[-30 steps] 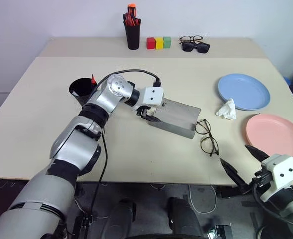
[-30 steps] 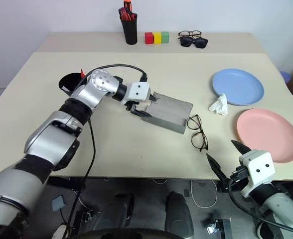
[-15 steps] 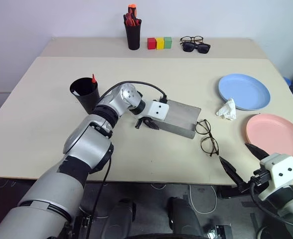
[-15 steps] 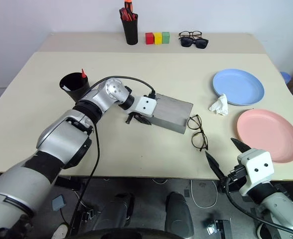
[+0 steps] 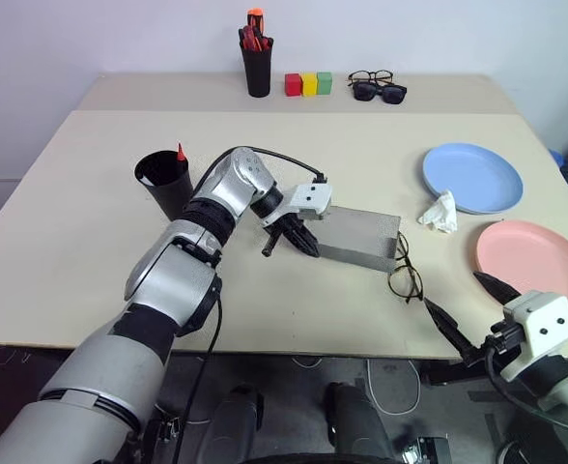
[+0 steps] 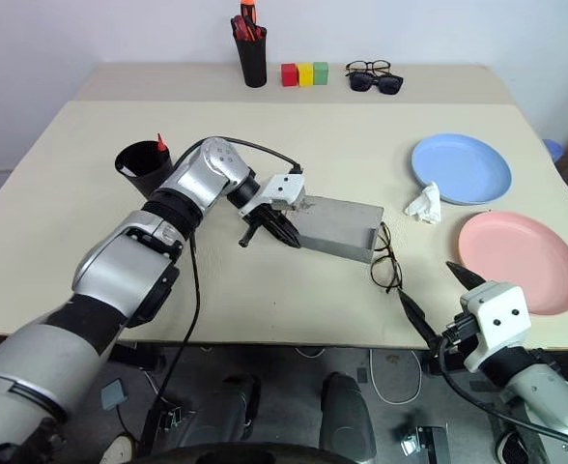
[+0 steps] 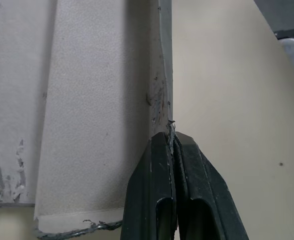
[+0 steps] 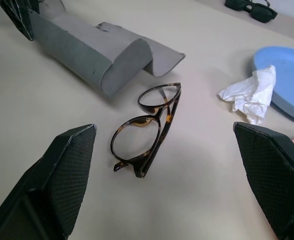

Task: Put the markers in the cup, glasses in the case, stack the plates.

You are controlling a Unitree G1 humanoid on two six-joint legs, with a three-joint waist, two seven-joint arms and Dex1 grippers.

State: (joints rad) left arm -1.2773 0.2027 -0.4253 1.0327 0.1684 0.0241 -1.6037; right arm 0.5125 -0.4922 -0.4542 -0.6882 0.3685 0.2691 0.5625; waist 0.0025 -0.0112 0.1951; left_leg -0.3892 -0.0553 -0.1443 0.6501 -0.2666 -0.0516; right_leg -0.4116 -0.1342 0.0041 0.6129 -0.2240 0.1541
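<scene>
left hand pinching case lid | right hand agape | beige table, white wall

left end effector clamped, right end effector spread

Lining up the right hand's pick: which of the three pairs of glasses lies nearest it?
The folded round-lens glasses beside the grey case, straight ahead of the open right hand. The other two pairs lie together at the table's far edge.
</scene>
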